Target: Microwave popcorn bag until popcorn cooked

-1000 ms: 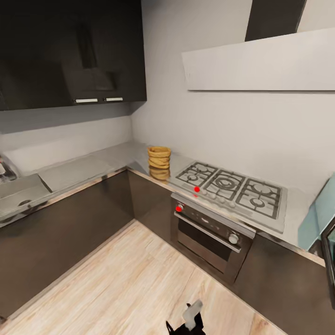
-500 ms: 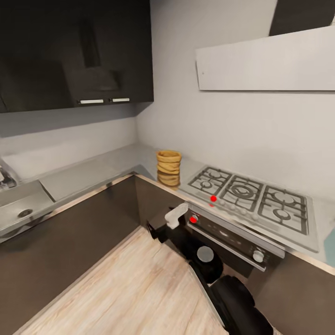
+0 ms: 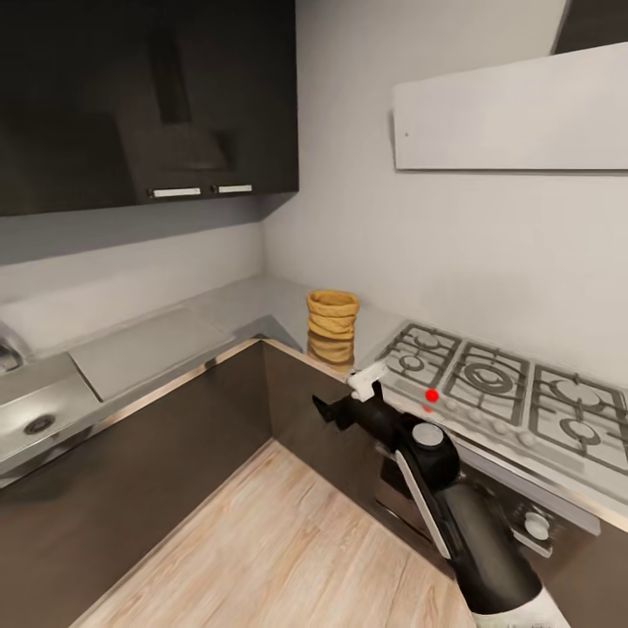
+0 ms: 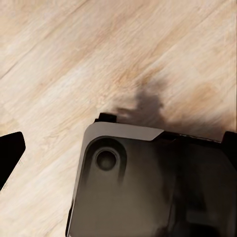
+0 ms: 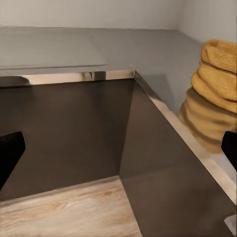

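Popcorn bag (image 3: pixel 331 326) untouched on countertop (image 3: pixel 253 305), at 11 o'clock from right gripper (image 3: pixel 342 406); jaws apart, empty. Left jaws: cannot tell. Everything remains undone.

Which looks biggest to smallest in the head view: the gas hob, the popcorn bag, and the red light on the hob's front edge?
1. Gas hob, the largest, though part is cut off at the picture's edge.
2. Popcorn bag, clearly smaller.
3. Red light, a tiny dot.

no readable text, labels, brands or numbers on any surface
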Available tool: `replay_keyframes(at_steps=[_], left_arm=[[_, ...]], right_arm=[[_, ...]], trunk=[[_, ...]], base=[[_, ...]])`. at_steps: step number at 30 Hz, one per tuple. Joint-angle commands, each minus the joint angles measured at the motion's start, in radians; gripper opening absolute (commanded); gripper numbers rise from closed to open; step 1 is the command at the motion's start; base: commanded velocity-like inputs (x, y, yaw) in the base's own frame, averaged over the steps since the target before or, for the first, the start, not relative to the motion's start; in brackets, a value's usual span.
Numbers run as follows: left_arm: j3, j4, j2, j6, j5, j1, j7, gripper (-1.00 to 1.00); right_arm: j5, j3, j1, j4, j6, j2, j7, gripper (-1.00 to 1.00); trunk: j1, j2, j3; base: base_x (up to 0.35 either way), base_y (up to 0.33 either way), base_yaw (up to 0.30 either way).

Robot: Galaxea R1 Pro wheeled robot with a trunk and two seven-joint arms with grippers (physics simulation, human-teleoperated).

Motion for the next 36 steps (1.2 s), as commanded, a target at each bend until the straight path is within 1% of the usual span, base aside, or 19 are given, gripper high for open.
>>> replay_keyframes(at_steps=[1, 3, 5, 7, 9, 11, 13, 14, 15, 18, 20, 22, 23, 25, 27, 28, 31, 32, 36], left_arm=[[0.002, 0.001, 0.000, -0.005, 0.002, -0.001, 0.000, 1.00], [0.001, 0.001, 0.000, -0.007, 0.002, -0.001, 0.000, 1.00], [0.002, 0.001, 0.000, -0.007, 0.002, -0.001, 0.000, 1.00], [0.001, 0.001, 0.000, -0.007, 0.002, -0.001, 0.000, 1.00], [0.001, 0.002, 0.000, -0.007, 0.001, -0.001, 0.000, 1.00], [-0.001, 0.002, -0.002, -0.007, 0.001, 0.000, 0.000, 1.00], [-0.002, 0.002, -0.003, -0.007, 0.001, 0.002, 0.000, 1.00], [-0.003, 0.002, -0.003, -0.007, 0.000, 0.007, 0.000, 1.00], [-0.003, 0.002, -0.003, -0.007, 0.000, 0.010, 0.000, 1.00], [-0.004, 0.002, -0.004, -0.007, 0.000, 0.014, 0.000, 1.00], [-0.004, 0.002, -0.004, -0.007, 0.000, 0.014, 0.000, 1.00], [-0.004, 0.002, -0.004, -0.007, -0.001, 0.015, 0.000, 1.00], [-0.004, 0.002, -0.004, -0.007, -0.001, 0.015, 0.000, 1.00], [-0.004, 0.002, -0.004, -0.008, -0.001, 0.015, -0.001, 1.00], [-0.004, 0.002, -0.004, -0.008, -0.001, 0.015, 0.000, 1.00], [-0.004, 0.002, -0.005, -0.009, -0.001, 0.015, -0.001, 1.00], [-0.004, 0.002, -0.005, -0.009, -0.001, 0.015, -0.001, 1.00], [-0.005, 0.002, -0.005, -0.009, -0.001, 0.015, 0.000, 1.00], [-0.005, 0.002, -0.005, -0.009, -0.001, 0.015, -0.001, 1.00]], right_arm=[[0.009, -0.008, -0.001, -0.001, 0.005, 0.000, 0.016, 1.00], [0.010, -0.016, -0.014, 0.000, 0.009, 0.005, 0.025, 1.00], [0.010, -0.016, -0.114, 0.010, 0.059, 0.010, 0.028, 1.00], [0.008, -0.012, -0.302, 0.111, 0.179, 0.015, 0.030, 1.00], [-0.001, -0.020, -0.466, 0.272, 0.228, 0.021, 0.031, 1.00], [-0.028, -0.027, -0.541, 0.369, 0.240, 0.020, 0.035, 1.00], [-0.074, -0.027, -0.560, 0.378, 0.247, 0.015, 0.050, 1.00], [-0.104, -0.024, -0.563, 0.359, 0.264, 0.011, 0.061, 1.00], [-0.116, -0.024, -0.564, 0.349, 0.281, 0.009, 0.066, 1.00], [-0.127, -0.026, -0.566, 0.321, 0.371, 0.004, 0.071, 1.00], [-0.127, -0.028, -0.568, 0.311, 0.411, -0.010, 0.072, 1.00], [-0.129, -0.029, -0.570, 0.310, 0.426, -0.038, 0.072, 1.00], [-0.130, -0.029, -0.571, 0.315, 0.430, -0.059, 0.072, 1.00], [-0.130, -0.028, -0.570, 0.319, 0.432, -0.078, 0.072, 1.00], [-0.130, -0.028, -0.570, 0.322, 0.433, -0.115, 0.073, 1.00], [-0.132, -0.029, -0.570, 0.324, 0.435, -0.141, 0.073, 1.00], [-0.134, -0.033, -0.575, 0.340, 0.442, -0.181, 0.074, 1.00], [-0.134, -0.039, -0.578, 0.364, 0.444, -0.200, 0.075, 1.00], [-0.134, -0.046, -0.587, 0.407, 0.445, -0.233, 0.076, 1.00]], trunk=[[0.001, -0.002, -0.002], [0.001, -0.002, -0.002], [0.001, -0.002, -0.002], [0.001, -0.002, -0.002], [0.001, -0.002, -0.002], [0.001, -0.002, -0.002], [0.001, -0.002, -0.002], [0.001, -0.002, -0.002], [0.001, -0.002, -0.002], [0.001, -0.002, -0.002], [0.001, -0.002, -0.002], [0.001, -0.002, -0.002], [0.001, -0.002, -0.002], [0.001, -0.002, -0.002], [0.001, -0.002, -0.002], [0.001, -0.002, -0.002], [0.001, -0.002, -0.002], [0.001, -0.002, -0.002], [0.001, -0.002, -0.002]], base=[[0.338, 0.119, 0.000], [0.339, 0.113, 0.000], [0.339, 0.110, 0.000], [0.339, 0.109, 0.000], [0.340, 0.109, 0.000], [0.340, 0.108, 0.000], [0.340, 0.109, 0.000], [0.340, 0.108, 0.000], [0.340, 0.104, 0.000], [0.341, 0.040, 0.048], [0.343, 0.009, 0.210], [0.343, 0.003, 0.259], [0.343, 0.001, 0.276], [0.343, 0.000, 0.279], [0.344, 0.000, 0.282], [0.344, 0.000, 0.283], [0.344, -0.037, 0.283], [0.344, -0.074, 0.283], [0.344, -0.083, 0.283]])
